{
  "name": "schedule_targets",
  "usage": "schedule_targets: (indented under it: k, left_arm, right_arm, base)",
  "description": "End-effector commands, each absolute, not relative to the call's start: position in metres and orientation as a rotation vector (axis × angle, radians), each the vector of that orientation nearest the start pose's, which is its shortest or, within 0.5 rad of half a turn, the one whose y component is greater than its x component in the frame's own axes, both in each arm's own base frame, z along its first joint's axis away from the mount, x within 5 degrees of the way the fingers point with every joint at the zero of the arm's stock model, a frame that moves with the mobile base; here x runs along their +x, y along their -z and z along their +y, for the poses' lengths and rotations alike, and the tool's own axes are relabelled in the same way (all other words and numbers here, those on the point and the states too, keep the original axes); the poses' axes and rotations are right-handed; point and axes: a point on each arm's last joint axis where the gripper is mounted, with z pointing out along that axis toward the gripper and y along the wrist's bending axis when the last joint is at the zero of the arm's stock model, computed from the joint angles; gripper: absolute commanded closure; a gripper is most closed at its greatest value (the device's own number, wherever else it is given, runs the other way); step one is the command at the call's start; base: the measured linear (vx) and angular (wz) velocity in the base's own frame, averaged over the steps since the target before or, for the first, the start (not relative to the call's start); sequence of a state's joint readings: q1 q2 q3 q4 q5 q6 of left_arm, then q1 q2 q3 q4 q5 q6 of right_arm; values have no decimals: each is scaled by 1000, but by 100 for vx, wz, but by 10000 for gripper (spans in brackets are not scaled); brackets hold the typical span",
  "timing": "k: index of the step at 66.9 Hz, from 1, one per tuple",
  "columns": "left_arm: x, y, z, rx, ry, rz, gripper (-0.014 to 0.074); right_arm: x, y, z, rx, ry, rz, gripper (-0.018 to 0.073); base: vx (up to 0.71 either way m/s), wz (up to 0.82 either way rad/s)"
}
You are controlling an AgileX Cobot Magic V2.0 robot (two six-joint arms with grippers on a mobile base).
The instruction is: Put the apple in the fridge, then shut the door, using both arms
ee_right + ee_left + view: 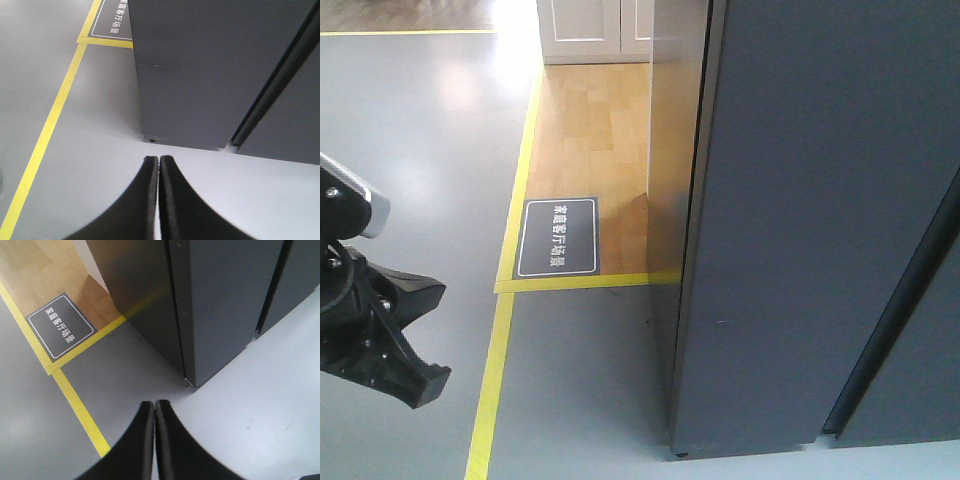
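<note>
The dark grey-blue fridge [668, 150] fills the right of the front view, and its door [810, 220] lies flush against the body, so no white interior shows. The apple is out of view in every frame. In the left wrist view my left gripper [154, 404] is shut with nothing between its fingers, hovering over grey floor short of the fridge's [145, 300] near corner. My right gripper [158, 159] is also shut and empty, facing the door [210, 75] from a little way back. Part of my left arm [380, 330] shows at the lower left of the front view.
Yellow floor tape [500, 350] runs along the left and turns toward the fridge. A dark floor sign with white lettering [558, 237] lies on the wood flooring [590, 130]. A white panelled cabinet [590, 30] stands at the back. A second dark panel [920, 380] adjoins the door's right.
</note>
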State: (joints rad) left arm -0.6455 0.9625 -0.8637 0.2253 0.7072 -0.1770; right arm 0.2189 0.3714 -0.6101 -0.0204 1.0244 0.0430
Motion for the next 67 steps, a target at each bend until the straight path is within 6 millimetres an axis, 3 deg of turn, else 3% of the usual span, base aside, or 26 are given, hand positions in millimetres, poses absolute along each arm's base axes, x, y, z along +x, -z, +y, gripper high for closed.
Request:
schedule_targets:
  k: [1,13,20,25,36,44,54,67]
  left_arm:
    - [160,-351,-105,621,210,2096,603]
    - [158,-351,-103,619,216,2079,603]
    - [151,-348,-90,566,212,2068,603]
    - [144,-346,-67,442,182,2039,603]
    - [122,-321,-35,164,249,1893,603]
    - [94,-303,-16,31,214,1745,603]
    - [67,-273,-3,-80,160,1621,603]
    - [53,-241,1,-137,104,1572,603]
  right_arm:
    - [54,-316,10,-201,-109,2186,562]
    - [54,-316,10,-201,-109,2186,562]
    - [54,-316,9,-199,-104,2186,562]
    - [54,-316,9,-200,-98,2185,562]
    - [54,-316,9,-200,-95,2185,562]
    - [54,-316,9,-200,-95,2185,562]
    - [54,-316,9,-200,-96,2185,562]
    - [54,-316,9,-200,-96,2185,562]
  base:
    - [0,0]
    - [0,0]
    - [0,0]
    - [0,0]
    - [0,0]
    - [0,0]
    - [0,0]
    - [0,0]
